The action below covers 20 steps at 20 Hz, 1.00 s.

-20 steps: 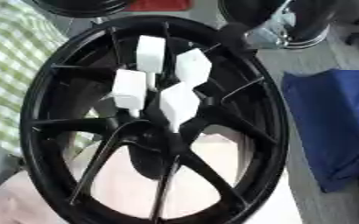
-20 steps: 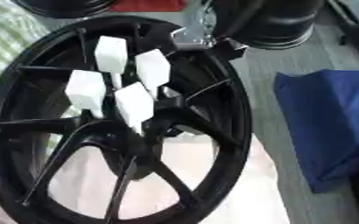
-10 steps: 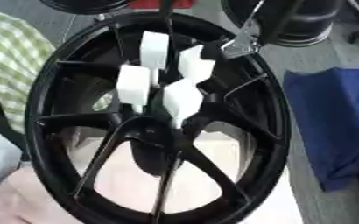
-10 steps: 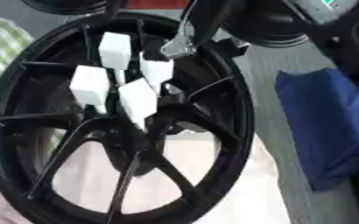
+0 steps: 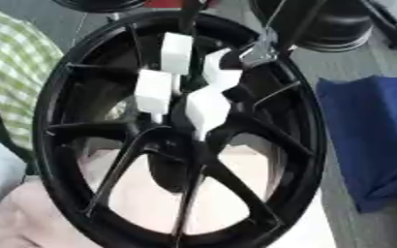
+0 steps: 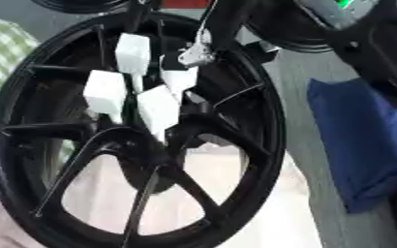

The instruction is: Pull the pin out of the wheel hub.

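Pins (image 5: 206, 110) in wheel hub (image 5: 189, 145) (white)

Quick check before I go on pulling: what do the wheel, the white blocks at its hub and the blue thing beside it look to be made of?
Wheel: probably painted or coated metal; thin rigid black spokes with a dull sheen. White blocks: matte, sharp-edged, likely plastic or foam; the look leaves it open. Blue thing: cloth, soft folds and no shine.
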{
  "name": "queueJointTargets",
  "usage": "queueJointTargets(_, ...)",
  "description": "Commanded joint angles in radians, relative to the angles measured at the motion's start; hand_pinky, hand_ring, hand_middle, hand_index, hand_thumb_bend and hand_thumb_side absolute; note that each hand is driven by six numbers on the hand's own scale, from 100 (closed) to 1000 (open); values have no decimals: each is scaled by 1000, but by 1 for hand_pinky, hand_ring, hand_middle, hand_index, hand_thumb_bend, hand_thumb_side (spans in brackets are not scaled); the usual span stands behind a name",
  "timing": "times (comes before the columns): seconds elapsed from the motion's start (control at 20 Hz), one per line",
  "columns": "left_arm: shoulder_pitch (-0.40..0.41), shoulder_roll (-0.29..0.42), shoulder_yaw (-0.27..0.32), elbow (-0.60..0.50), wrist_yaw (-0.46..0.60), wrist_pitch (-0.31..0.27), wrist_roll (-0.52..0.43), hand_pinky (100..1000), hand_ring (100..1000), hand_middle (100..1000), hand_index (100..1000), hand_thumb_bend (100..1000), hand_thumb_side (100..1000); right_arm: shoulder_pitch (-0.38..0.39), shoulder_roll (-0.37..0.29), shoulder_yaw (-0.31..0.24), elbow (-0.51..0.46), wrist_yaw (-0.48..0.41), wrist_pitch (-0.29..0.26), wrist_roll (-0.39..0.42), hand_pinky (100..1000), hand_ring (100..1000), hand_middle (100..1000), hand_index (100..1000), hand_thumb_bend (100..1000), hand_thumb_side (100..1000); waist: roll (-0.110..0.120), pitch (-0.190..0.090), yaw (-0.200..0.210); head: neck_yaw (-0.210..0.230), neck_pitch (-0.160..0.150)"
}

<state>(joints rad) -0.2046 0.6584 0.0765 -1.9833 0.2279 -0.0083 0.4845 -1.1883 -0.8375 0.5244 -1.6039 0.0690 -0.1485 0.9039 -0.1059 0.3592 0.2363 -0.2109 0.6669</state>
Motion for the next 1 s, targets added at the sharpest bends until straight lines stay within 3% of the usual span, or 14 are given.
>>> queueJointTargets(0.05,-9,16,8,-17,2,4,3,685,994,824,794,409,773,0,-33,-21,-2,6,-9,-1,903,895,767,824,274,393,9,-14,3,1,3)
queueJointTargets(0.2,-7,13,10,-17,1,6,6,685,994,825,794,411,773,21,-48,-34,-10,8,-9,-9,902,890,725,834,275,393,9,-11,3,3,4)
queueJointTargets(1.0,-13,-6,5,-17,8,8,1,685,1000,826,787,410,775,77,-59,-41,23,59,-8,-27,899,896,763,860,287,400,9,8,10,0,-5)
